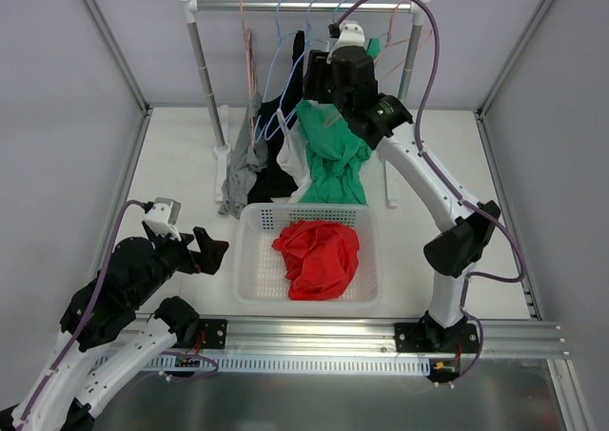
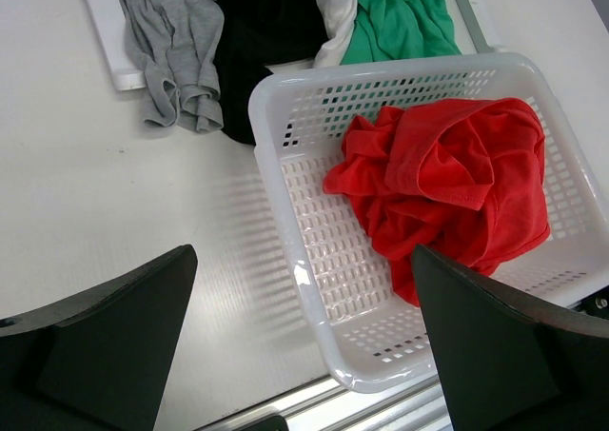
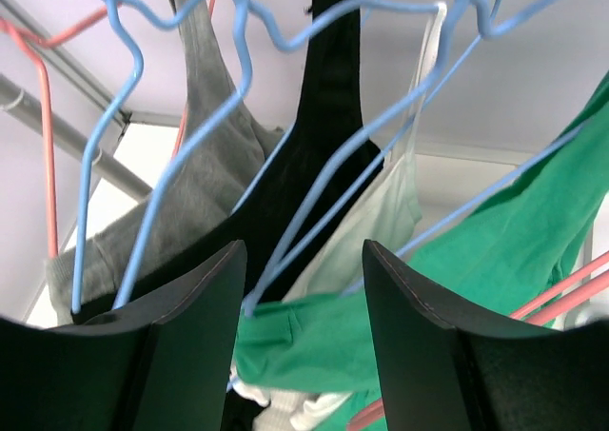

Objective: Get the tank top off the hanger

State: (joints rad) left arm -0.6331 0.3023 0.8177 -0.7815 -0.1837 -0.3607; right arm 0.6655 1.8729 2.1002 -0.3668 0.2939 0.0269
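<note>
Several tank tops hang from wire hangers on the rack: grey (image 1: 243, 169), black (image 1: 276, 165), white (image 1: 297, 155) and green (image 1: 333, 155). My right gripper (image 1: 319, 84) is up at the rack beside the green tank top (image 3: 533, 231). Its jaws (image 3: 303, 250) stand apart, and a blue hanger (image 3: 314, 193) and a fold of green cloth show in the gap; neither pad presses on them. My left gripper (image 1: 205, 250) hovers open and empty over the table, left of the basket (image 2: 304, 252).
A white basket (image 1: 252, 260) (image 2: 276, 165) near the front holds a crumpled red garment (image 1: 319, 255) (image 2: 447, 184). The rack's bar (image 1: 304, 6) and two posts stand at the back. Pink hangers (image 3: 43, 146) hang beside the blue ones.
</note>
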